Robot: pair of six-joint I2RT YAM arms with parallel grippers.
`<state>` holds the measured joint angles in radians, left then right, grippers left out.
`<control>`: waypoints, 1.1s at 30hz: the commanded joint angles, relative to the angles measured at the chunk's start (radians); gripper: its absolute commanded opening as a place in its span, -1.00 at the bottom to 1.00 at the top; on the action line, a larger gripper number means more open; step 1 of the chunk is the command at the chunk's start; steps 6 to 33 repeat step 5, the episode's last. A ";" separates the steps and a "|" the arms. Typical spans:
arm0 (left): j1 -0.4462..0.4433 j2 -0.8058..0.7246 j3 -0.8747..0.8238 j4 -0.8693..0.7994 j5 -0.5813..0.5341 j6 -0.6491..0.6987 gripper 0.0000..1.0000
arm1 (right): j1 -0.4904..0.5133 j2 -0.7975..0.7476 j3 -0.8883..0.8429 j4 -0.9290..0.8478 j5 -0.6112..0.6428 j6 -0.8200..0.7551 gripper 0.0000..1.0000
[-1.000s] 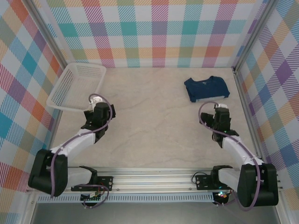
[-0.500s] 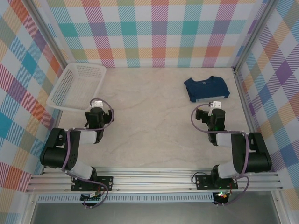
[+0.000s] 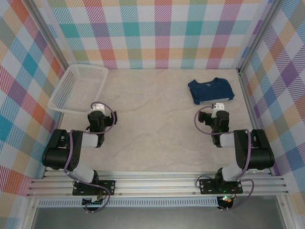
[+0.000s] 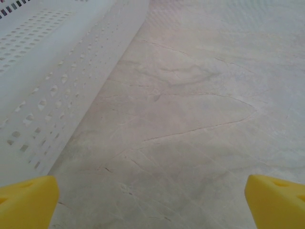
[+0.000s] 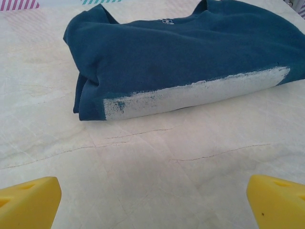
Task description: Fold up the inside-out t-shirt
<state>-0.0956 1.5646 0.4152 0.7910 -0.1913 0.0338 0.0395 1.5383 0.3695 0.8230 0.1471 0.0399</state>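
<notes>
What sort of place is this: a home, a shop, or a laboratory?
Most likely a robot test cell in a laboratory. A left arm and a right arm sit on an aluminium rail, and checked walls enclose the table, which holds a navy t-shirt and a white basket.

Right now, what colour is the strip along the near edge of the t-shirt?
Whitish strip on the dark blue t-shirt; clearest in the right wrist view.
</notes>
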 commanded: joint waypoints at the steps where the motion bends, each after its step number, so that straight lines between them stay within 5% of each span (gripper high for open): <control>1: 0.004 0.001 -0.003 0.035 0.012 -0.011 1.00 | -0.003 -0.003 0.026 0.035 -0.017 -0.009 0.99; 33: 0.004 0.000 -0.004 0.034 0.014 -0.012 1.00 | -0.004 -0.004 0.023 0.039 -0.018 -0.009 0.99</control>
